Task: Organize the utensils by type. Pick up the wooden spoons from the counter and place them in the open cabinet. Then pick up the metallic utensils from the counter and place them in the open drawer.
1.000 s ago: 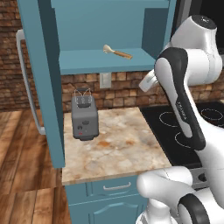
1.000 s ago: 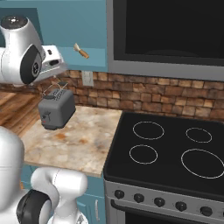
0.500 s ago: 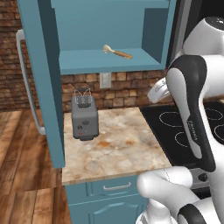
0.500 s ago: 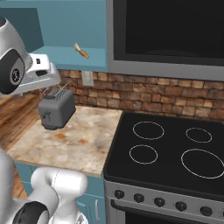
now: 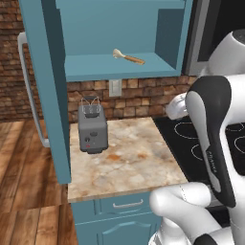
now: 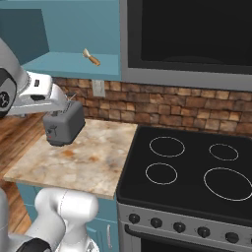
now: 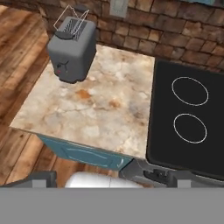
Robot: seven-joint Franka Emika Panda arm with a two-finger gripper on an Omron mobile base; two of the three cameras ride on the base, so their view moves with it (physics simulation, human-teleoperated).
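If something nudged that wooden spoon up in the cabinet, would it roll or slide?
The wooden spoon looks stiff and light, lying flat on the cabinet shelf. It would probably slide or pivot; its wider bowl likely stops it rolling far.

one wooden spoon (image 5: 127, 57) lies flat on the open cabinet (image 5: 119, 70) shelf.

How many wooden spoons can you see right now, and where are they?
1. A wooden spoon lies on the open cabinet shelf above the counter. Any other would be outside these views.
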